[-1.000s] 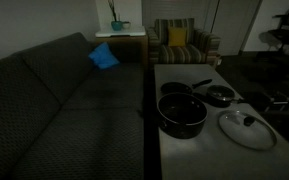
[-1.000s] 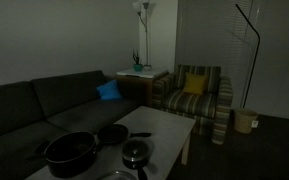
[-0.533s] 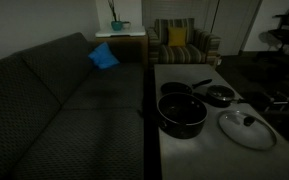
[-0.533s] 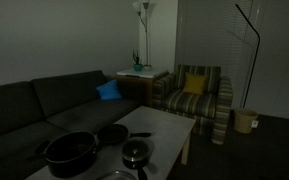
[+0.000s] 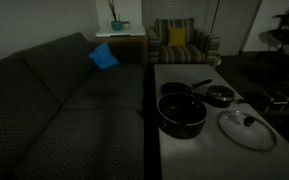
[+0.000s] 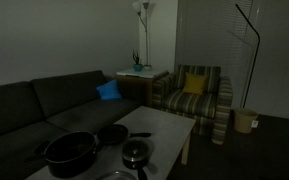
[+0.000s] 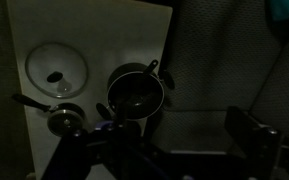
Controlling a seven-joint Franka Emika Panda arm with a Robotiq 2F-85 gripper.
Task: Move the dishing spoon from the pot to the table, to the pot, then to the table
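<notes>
The big black pot stands on the pale table near the edge that faces the sofa; it also shows in the other exterior view, pot on table. A slim dark handle, the dishing spoon, sticks out over the pot's rim toward the sofa; its bowl is lost in the dark. From the wrist, the pot lies ahead. My gripper hangs high above the sofa's edge, open and empty. The arm is outside both exterior views.
A shallower long-handled pan, a small lidded pan and a glass lid share the table. The dark sofa with a blue cushion runs alongside. A striped armchair and a plant side table stand behind.
</notes>
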